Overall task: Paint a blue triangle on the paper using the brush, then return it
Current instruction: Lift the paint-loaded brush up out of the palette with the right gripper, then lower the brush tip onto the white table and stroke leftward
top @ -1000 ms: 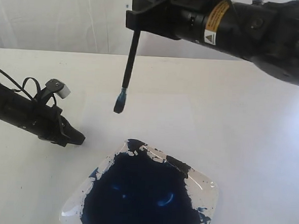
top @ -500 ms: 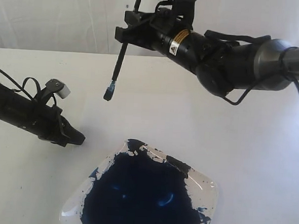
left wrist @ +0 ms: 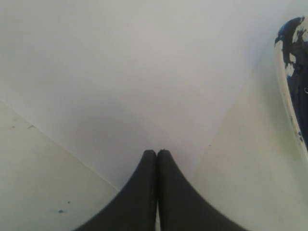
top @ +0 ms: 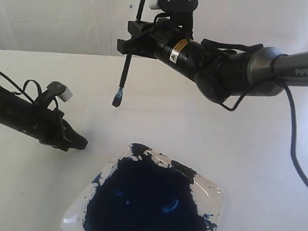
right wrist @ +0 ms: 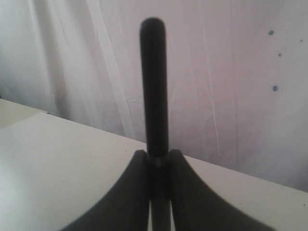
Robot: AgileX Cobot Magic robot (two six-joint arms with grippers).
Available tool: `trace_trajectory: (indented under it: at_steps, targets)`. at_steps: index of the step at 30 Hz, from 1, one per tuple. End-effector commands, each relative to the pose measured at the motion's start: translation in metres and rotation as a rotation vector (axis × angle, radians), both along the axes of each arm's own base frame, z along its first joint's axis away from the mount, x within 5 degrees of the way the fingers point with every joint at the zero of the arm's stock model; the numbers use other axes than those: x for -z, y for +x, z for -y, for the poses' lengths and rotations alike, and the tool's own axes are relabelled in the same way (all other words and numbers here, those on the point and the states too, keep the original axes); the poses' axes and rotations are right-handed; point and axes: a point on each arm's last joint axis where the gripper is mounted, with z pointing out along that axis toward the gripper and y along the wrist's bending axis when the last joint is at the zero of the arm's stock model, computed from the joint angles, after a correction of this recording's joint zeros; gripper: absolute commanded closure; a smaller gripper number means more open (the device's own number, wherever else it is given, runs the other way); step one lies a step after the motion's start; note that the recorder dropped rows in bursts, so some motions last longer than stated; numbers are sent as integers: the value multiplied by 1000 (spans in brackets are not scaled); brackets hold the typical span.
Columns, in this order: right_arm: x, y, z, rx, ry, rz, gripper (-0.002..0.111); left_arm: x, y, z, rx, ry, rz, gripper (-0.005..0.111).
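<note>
My right gripper is shut on the brush and holds it nearly upright in the air over the far middle of the table. The blue-stained bristle tip hangs down, clear of the surface. In the right wrist view the black handle rises from between the closed fingers of that gripper. My left gripper lies low at the left, shut and empty. In the left wrist view its tip rests over the pale paper. No blue triangle shows in any view.
A square clear tray, filled with a dark blue paint pool, sits at the near middle, and its rim shows beside the paper. A white curtain hangs behind the table. A black cable runs down the right side.
The right arm has drawn back from the camera, taking the brush a little left and lower. The left arm has not moved.
</note>
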Motion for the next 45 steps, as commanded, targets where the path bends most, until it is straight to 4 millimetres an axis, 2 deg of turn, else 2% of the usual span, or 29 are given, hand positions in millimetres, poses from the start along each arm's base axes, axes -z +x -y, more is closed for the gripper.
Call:
trace_trajectory:
  at_steps: [1, 13, 20, 45]
  targets:
    - [0, 3, 3, 9, 5, 10, 108, -2, -2, 2, 14, -11, -5, 107]
    - [7, 5, 4, 25, -51, -15, 108, -2, -2, 2, 14, -11, -5, 107]
    - [6, 5, 5, 30, -96, 28, 108, -2, -2, 2, 14, -11, -5, 107]
    - [-6, 32, 53, 174, -165, -5, 108, -2, -2, 2, 14, -11, -5, 107]
